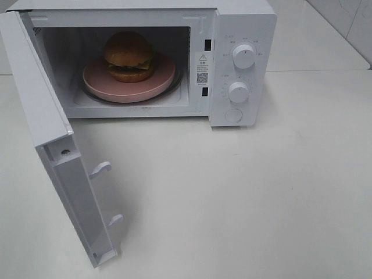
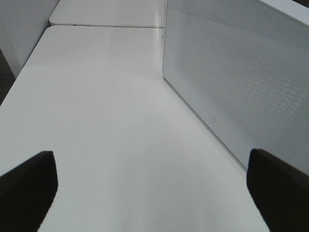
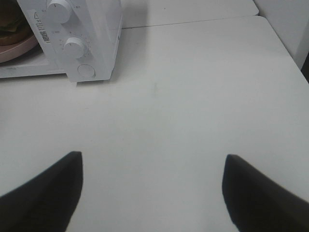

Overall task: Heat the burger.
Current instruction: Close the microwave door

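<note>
The burger (image 1: 129,56), with a glossy brown bun and a dark patty, sits on a round pink plate (image 1: 165,78) inside the white microwave (image 1: 244,23). The microwave door (image 1: 43,133) stands swung wide open toward the front left. Neither gripper shows in the exterior high view. My left gripper (image 2: 152,193) is open over bare table, with the outer face of the door (image 2: 236,82) beside it. My right gripper (image 3: 152,193) is open and empty above the table, some way in front of the microwave's knob panel (image 3: 72,43). A sliver of the plate (image 3: 17,48) shows there.
Two round knobs (image 1: 243,56) (image 1: 238,92) and a round button (image 1: 233,115) sit on the microwave's right panel. The white table (image 1: 244,192) spreads in front. A second table surface (image 2: 106,14) lies beyond a seam, and a tiled wall (image 1: 349,23) rises at the back right.
</note>
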Controlling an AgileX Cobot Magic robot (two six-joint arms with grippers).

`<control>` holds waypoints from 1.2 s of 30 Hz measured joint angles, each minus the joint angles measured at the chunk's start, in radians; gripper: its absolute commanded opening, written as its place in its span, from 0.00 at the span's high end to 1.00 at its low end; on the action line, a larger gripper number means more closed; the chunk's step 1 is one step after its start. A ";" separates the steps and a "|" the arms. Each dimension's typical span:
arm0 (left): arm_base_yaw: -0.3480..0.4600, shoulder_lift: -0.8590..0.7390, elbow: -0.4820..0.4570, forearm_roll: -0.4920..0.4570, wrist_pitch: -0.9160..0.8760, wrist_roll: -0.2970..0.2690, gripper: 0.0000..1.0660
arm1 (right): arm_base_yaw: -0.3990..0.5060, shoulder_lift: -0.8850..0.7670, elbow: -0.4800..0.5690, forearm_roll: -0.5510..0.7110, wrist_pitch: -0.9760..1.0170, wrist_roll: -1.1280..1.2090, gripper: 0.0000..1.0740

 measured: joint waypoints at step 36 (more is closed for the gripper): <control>0.000 0.240 -0.035 0.022 -0.322 0.000 0.88 | 0.000 0.000 0.000 0.000 0.000 0.000 0.29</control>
